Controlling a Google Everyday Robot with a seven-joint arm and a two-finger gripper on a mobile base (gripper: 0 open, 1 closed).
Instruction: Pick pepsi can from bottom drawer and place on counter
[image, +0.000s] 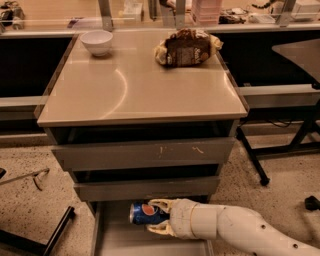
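Note:
The pepsi can (144, 213) lies on its side, dark blue with the round logo facing up, over the open bottom drawer (122, 240) just below the middle drawer's front. My gripper (156, 216) reaches in from the lower right on a cream arm. Its two fingers close around the can's right end, one above and one below. The can looks lifted off the drawer's grey floor. The beige counter (135, 87) is the cabinet's top, above.
A white bowl (97, 41) stands at the counter's back left and a brown-and-tan snack bag (187, 47) at the back right. Two grey drawer fronts (145, 154) sit partly pulled out above the can. Black chair legs (250, 155) stand on the floor right of the cabinet.

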